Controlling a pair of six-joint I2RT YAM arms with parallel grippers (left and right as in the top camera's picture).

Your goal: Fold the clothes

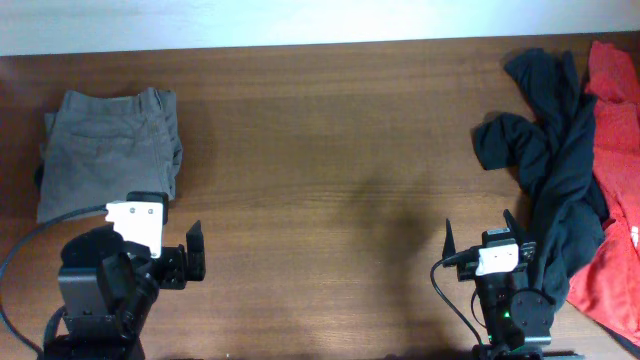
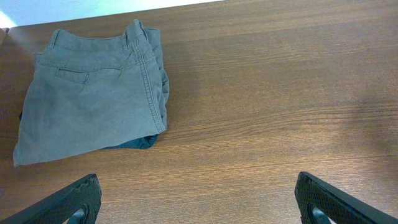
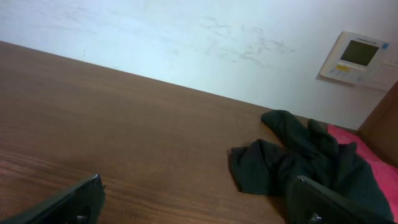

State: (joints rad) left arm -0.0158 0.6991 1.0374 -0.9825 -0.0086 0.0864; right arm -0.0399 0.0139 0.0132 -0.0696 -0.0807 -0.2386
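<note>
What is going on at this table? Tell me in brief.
Two robot arms are working through a pile of clothes to fold. Neither is holding anything: the left gripper and the right gripper both hang open above the brown wooden table. A pair of grey-khaki trousers lies folded at the left side. A crumpled black garment and a red garment lie unfolded at the right, the black one partly over the red one.

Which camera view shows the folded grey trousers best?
The left wrist view: the folded grey trousers lie close, upper left, with waistband, side seam and back pocket plain. Overhead shows them smaller, at far left. The right wrist view does not show them.
</note>
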